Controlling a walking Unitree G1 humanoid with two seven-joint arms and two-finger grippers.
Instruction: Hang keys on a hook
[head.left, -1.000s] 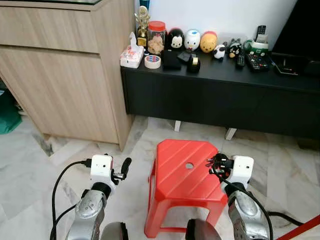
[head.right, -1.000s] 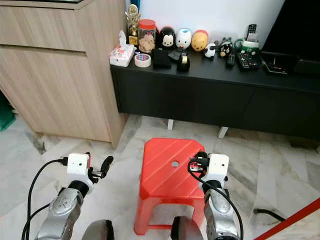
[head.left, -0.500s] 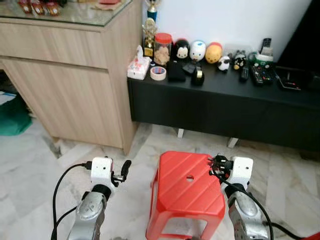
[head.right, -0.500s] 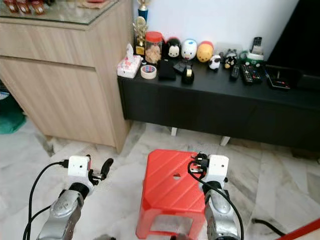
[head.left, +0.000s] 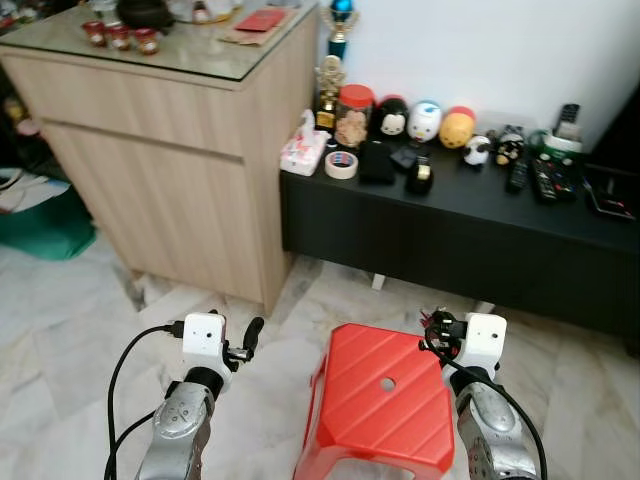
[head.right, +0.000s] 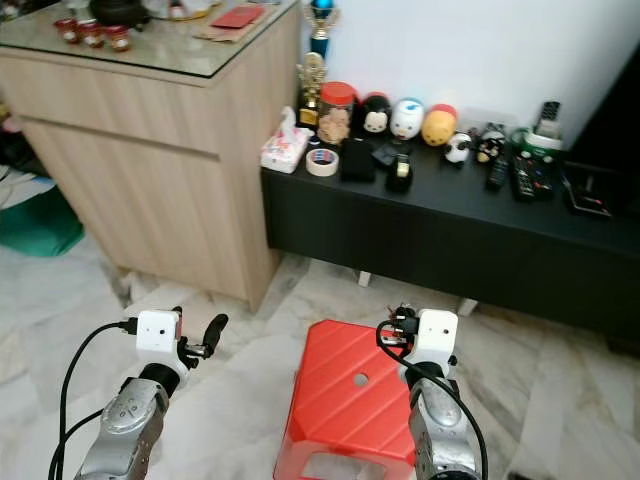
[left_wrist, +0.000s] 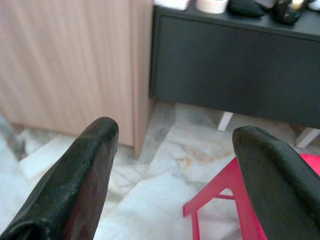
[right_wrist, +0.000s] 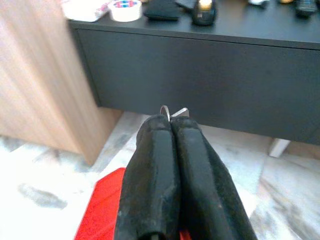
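Since a second ago my view has lifted and swung left: more of the wooden cabinet and its glass top shows, and the red stool sits nearer. My right hand is clenched on the keys, a sliver of metal ring poking past the fingertips, above the stool's right side. My left hand hangs released over the marble floor. Far off, the black bench carries toys and tape.

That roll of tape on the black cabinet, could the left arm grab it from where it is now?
Probably not yet. The left tool hangs low over the floor, open, while the roll of tape sits farther ahead on the black cabinet. Nothing blocks the way.
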